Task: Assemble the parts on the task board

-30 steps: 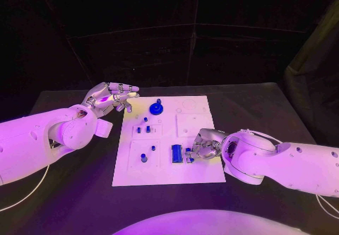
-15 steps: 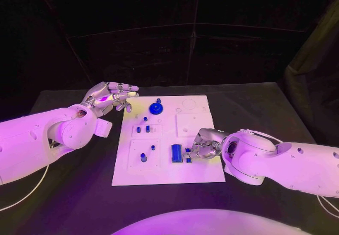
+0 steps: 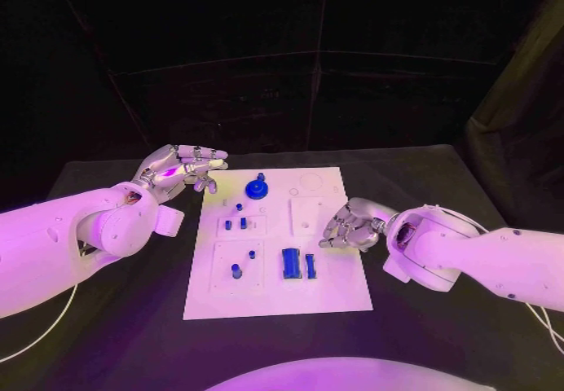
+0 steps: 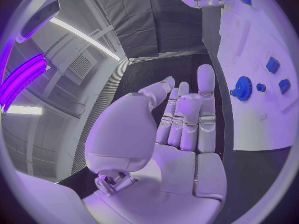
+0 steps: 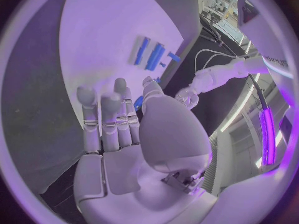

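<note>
A black table (image 3: 458, 175) carries the white task board (image 3: 282, 289) at its middle, with blue parts standing in its recesses: a gear-like piece (image 3: 257, 190) at the far end and two upright bars (image 3: 290, 262) nearer. The left hand (image 3: 178, 167) hovers empty off the board's far left corner, fingers close together. The right hand (image 3: 350, 227), also empty and loosely open, hangs over the right edge beside the bars. No lettering is legible.

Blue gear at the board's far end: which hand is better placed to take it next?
Left, probably. The left hand hovers open just off the task board beside the blue gear; the right hand sits farther down the board's opposite edge.
</note>
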### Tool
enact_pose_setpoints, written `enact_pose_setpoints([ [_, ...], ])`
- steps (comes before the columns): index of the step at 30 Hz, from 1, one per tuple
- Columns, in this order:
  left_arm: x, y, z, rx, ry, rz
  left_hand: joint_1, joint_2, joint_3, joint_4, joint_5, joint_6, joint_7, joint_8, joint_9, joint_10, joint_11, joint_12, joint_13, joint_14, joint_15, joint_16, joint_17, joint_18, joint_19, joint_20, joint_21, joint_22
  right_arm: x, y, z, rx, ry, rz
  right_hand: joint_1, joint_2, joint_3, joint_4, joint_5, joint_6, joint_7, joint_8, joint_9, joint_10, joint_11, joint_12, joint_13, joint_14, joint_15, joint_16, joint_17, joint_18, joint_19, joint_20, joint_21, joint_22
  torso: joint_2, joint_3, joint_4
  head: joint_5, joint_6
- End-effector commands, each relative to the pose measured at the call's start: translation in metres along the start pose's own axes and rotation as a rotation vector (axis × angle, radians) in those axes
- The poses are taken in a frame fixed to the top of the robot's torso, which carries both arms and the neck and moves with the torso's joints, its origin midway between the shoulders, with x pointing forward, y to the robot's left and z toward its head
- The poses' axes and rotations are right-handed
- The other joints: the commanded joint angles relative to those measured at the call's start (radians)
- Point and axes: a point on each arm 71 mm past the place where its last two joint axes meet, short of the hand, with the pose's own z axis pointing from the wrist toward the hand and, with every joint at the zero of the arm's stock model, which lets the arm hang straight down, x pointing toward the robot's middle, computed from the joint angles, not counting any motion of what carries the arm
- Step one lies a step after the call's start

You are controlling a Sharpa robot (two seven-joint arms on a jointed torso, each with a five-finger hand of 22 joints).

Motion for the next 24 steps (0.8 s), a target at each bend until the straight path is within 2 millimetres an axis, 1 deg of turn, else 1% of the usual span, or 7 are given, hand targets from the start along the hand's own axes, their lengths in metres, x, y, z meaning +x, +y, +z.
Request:
enact_pose_setpoints([
  [1, -0.001, -0.001, 0.003, 0.029, -0.01, -0.037, -0.023, -0.005, -0.026, 0.014, -0.008, -0.016, -0.007, -0.001, -0.002, -0.012, 0.0, 0.0, -0.005, -0.1, 0.003, -0.128, -0.098, 0.014, -0.076, 0.008, -0.071, -0.041, -0.016, 0.008, 0.011, -0.22, -0.026, 0.35, 0.065, 0.011, 0.006, -0.024, -0.052, -0.019, 0.027, -0.015, -0.016, -0.11, 0.039, -0.117, -0.096, -0.136, 0.035, -0.244, -0.179, 0.014, -0.135, 0.028, -0.187, -0.162, -0.02, -0.0047, -0.0014, -0.006, 0.022],
  [4, -0.006, 0.003, 0.008, 0.044, -0.053, -0.069, -0.03, 0.0, -0.055, 0.03, -0.005, -0.023, -0.009, -0.011, -0.003, -0.01, 0.01, -0.028, -0.026, -0.172, 0.027, -0.367, -0.216, 0.01, -0.194, 0.035, -0.215, -0.141, -0.035, 0.0, 0.035, -0.285, -0.061, 0.524, 0.146, 0.037, 0.022, -0.061, -0.139, -0.054, 0.045, -0.051, -0.062, -0.168, 0.082, -0.247, -0.264, -0.323, 0.107, -0.519, -0.338, -0.004, -0.274, 0.084, -0.414, -0.3, -0.042, -0.01, -0.0094, -0.007, 0.05],
  [8, -0.014, 0.007, 0.014, 0.062, -0.107, -0.091, -0.023, 0.01, -0.067, 0.039, -0.001, -0.018, -0.004, -0.024, -0.003, -0.01, 0.032, -0.078, -0.047, -0.248, 0.079, -0.587, -0.317, -0.002, -0.346, 0.084, -0.376, -0.256, -0.054, -0.008, 0.062, -0.314, -0.133, 0.637, 0.16, 0.051, 0.014, -0.104, -0.145, -0.05, 0.048, -0.053, -0.133, -0.14, 0.102, -0.334, -0.461, -0.343, 0.153, -0.725, -0.519, 0.016, -0.279, 0.139, -0.601, -0.439, -0.061, -0.0113, -0.0182, -0.002, 0.083],
  [13, -0.027, 0.013, 0.025, 0.085, -0.192, -0.084, -0.011, 0.02, -0.108, 0.043, -0.003, -0.011, -0.01, -0.052, -0.004, -0.023, 0.056, -0.147, -0.047, -0.263, 0.112, -0.765, -0.414, 0.017, -0.445, 0.149, -0.494, -0.366, -0.07, -0.016, 0.093, -0.329, -0.214, 0.716, 0.128, 0.085, -0.003, -0.158, -0.14, -0.043, 0.049, -0.052, -0.217, -0.126, 0.111, -0.347, -0.631, -0.252, 0.156, -0.827, -0.665, 0.029, -0.23, 0.165, -0.762, -0.571, -0.078, -0.0104, -0.0244, -0.001, 0.115],
  [21, -0.032, 0.023, 0.038, 0.098, -0.276, -0.08, 0.001, 0.034, -0.154, 0.045, -0.002, -0.01, -0.019, -0.084, -0.005, -0.049, 0.07, -0.202, -0.048, -0.253, 0.126, -0.874, -0.472, 0.018, -0.456, 0.161, -0.514, -0.43, -0.074, -0.016, 0.115, -0.347, -0.246, 0.744, 0.097, 0.111, -0.02, -0.195, -0.137, -0.029, 0.062, -0.052, -0.265, -0.101, 0.107, -0.347, -0.703, -0.196, 0.146, -0.855, -0.734, 0.027, -0.175, 0.163, -0.843, -0.647, -0.095, -0.0072, -0.0177, 0.002, 0.146],
  [22, -0.026, 0.025, 0.037, 0.05, -0.207, -0.063, -0.38, 0.101, -0.239, 0.088, -0.054, -0.307, -0.064, -0.155, -0.07, -0.355, 0.018, -0.267, -0.111, -0.541, 0.081, -0.925, -0.508, -0.05, -0.677, 0.075, -0.58, -0.513, -0.072, -0.022, 0.113, -0.273, -0.248, 0.668, -0.33, 0.06, 0.01, -0.221, -0.179, -0.326, 0.004, -0.115, -0.351, -0.432, 0.062, -0.411, -0.769, -0.546, 0.111, -0.918, -0.822, -0.033, -0.446, 0.089, -0.896, -0.716, -0.085, -0.0097, -0.0204, 0.0, 0.135],
  [24, -0.025, 0.026, 0.037, 0.049, -0.211, -0.062, -0.429, 0.101, -0.255, 0.088, -0.054, -0.344, -0.073, -0.155, -0.07, -0.403, 0.011, -0.267, -0.111, -0.576, 0.076, -0.938, -0.516, -0.05, -0.709, 0.065, -0.58, -0.528, -0.071, -0.021, 0.113, -0.274, -0.253, 0.673, -0.387, 0.06, 0.085, -0.221, -0.18, -0.357, -0.001, -0.115, -0.351, -0.47, 0.057, -0.411, -0.769, -0.589, 0.106, -0.918, -0.822, -0.032, -0.475, 0.082, -0.909, -0.73, -0.087, -0.0087, -0.0211, 0.004, 0.136],
])
